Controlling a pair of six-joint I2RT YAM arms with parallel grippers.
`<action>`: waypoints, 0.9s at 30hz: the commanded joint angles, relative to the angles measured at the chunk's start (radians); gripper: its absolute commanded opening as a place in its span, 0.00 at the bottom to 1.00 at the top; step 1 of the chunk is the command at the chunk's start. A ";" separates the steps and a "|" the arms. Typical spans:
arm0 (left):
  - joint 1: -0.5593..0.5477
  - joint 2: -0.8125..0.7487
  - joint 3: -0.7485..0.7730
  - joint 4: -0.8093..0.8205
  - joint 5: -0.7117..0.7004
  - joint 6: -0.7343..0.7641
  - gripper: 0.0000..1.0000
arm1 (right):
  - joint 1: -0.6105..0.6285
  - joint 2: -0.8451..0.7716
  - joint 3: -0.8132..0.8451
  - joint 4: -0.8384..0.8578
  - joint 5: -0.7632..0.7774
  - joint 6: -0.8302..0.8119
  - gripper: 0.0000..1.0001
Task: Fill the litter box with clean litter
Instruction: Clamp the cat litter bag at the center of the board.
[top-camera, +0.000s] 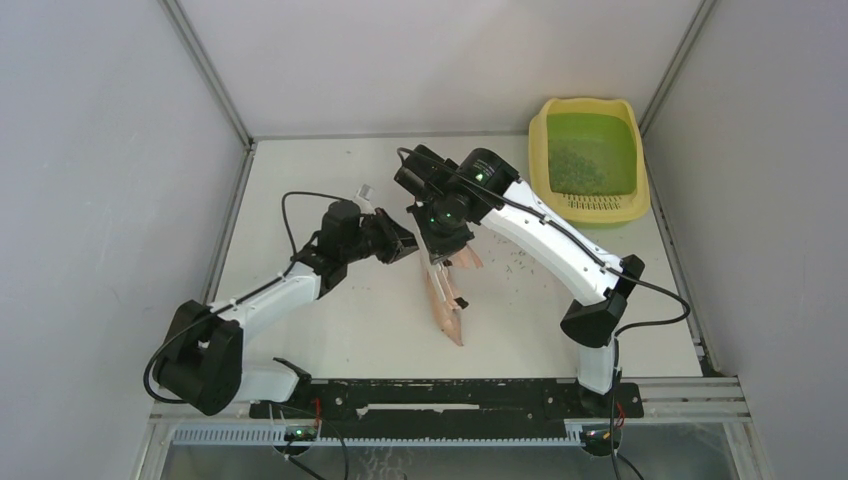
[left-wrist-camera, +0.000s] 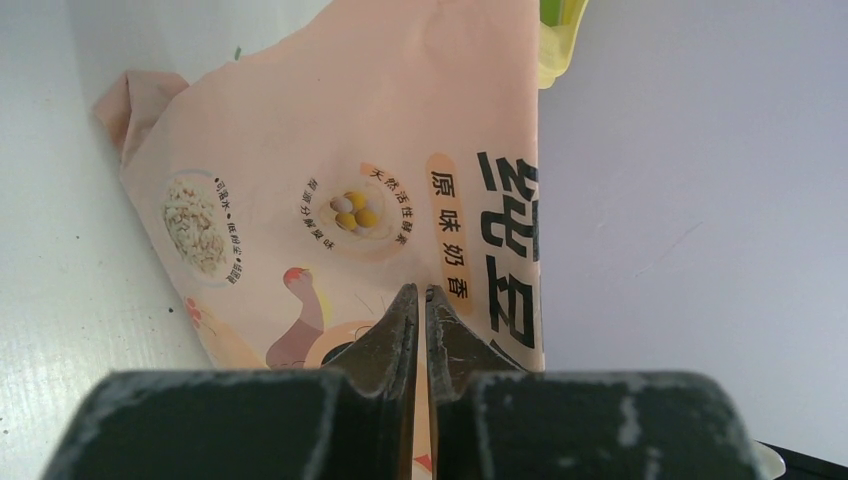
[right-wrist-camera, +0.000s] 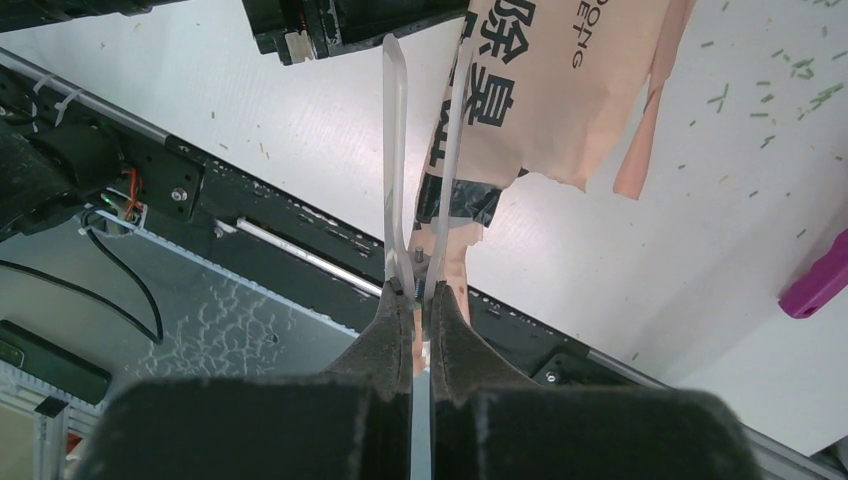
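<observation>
The litter box (top-camera: 541, 150), yellow-rimmed with a green basin, stands at the table's far right corner. Dark litter (top-camera: 575, 165) lies in its basin. A peach-pink printed bag (top-camera: 445, 300) is held up at mid-table between both arms. My left gripper (left-wrist-camera: 421, 292) is shut on the bag (left-wrist-camera: 330, 130), and peach film shows in the thin gap between its fingers. My right gripper (right-wrist-camera: 420, 295) is shut on the hinge end of a pale clip (right-wrist-camera: 395, 150) with two long arms. In the top view both grippers, left (top-camera: 400, 245) and right (top-camera: 440, 255), meet at the bag.
Stray litter granules (top-camera: 520, 265) dot the table right of the bag. A magenta scoop (right-wrist-camera: 815, 285) lies on the table at the right edge of the right wrist view. Grey walls close in the table. A black rail (top-camera: 440, 395) runs along the near edge.
</observation>
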 joint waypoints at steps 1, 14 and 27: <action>-0.010 -0.003 0.053 0.055 0.019 -0.010 0.09 | -0.002 -0.002 -0.001 -0.001 0.019 -0.022 0.00; -0.010 -0.003 0.023 0.078 0.025 -0.012 0.09 | -0.020 -0.010 -0.095 -0.003 0.054 -0.032 0.00; -0.008 0.005 0.012 0.101 0.039 -0.018 0.09 | -0.056 -0.031 -0.178 -0.005 0.019 -0.052 0.00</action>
